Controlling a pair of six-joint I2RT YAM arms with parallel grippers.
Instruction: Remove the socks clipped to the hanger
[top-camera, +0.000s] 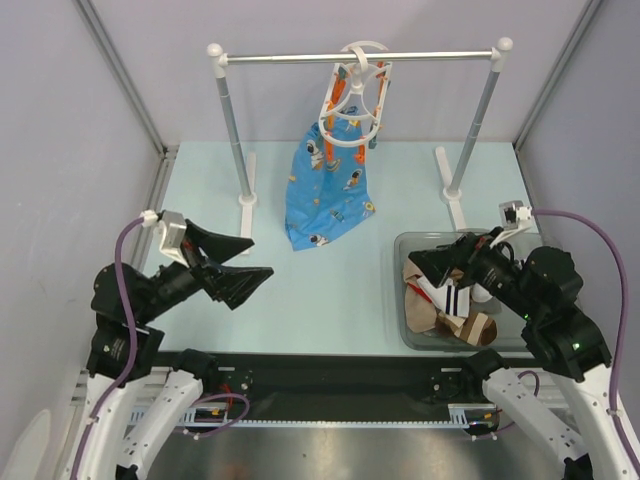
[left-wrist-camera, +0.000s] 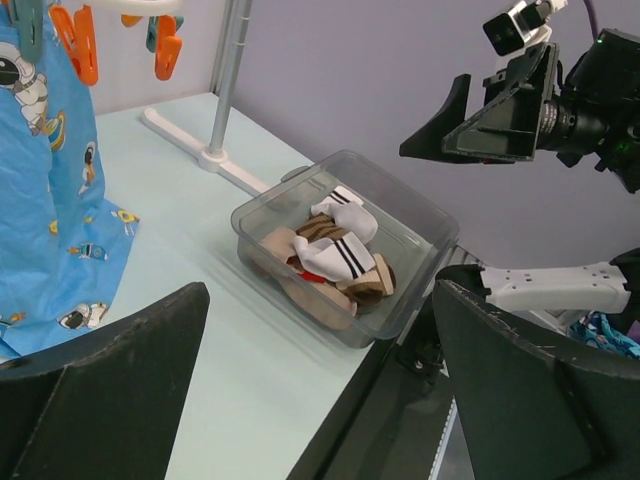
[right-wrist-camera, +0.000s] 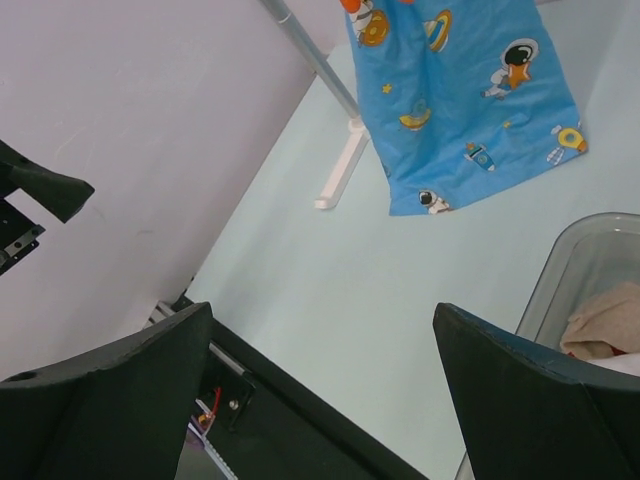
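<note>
With your left gripper (top-camera: 260, 256) and right gripper (top-camera: 420, 265) both spread wide and empty and the socks (top-camera: 450, 305) lying in the near-right bin (top-camera: 400, 290), any reach toward the far hanger (top-camera: 350, 143) risks snagging the blue cloth (top-camera: 330, 190) and tugging it off.
</note>
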